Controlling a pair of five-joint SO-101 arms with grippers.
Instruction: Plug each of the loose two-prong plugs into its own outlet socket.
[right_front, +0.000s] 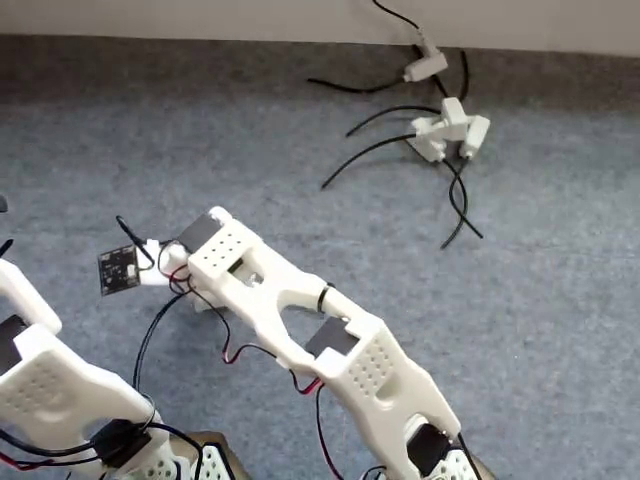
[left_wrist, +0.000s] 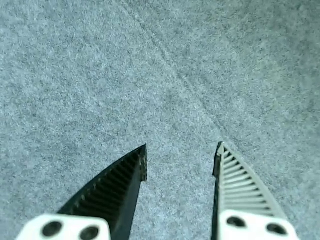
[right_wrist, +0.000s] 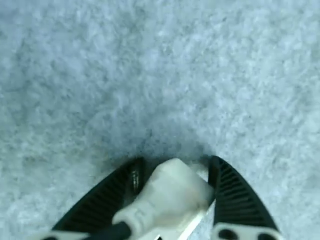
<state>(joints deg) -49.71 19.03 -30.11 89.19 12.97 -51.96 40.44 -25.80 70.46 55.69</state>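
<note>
- Risk: the white two-prong plug (right_wrist: 170, 195) sits skewed in the right hand (right_wrist: 176, 161). I judge it may twist or slip when pressed at a socket.
- The white sockets and plugs on black cords (right_front: 447, 128) lie far right on the grey felt worktop (right_front: 300, 170), well apart from that arm, so a trailing cord could snag.
- The right hand is more than half open, closing on the plug.
- The left hand (left_wrist: 181, 150) is partly open, empty, over the felt.

A grey, carpet-like surface (right_front: 140, 130) stretches across the high view, meeting a pale, plain band (right_front: 200, 18) along its far edge. A faint diagonal crease (left_wrist: 185, 85) crosses the fabric in the left wrist view. Light falls soft and even.
</note>
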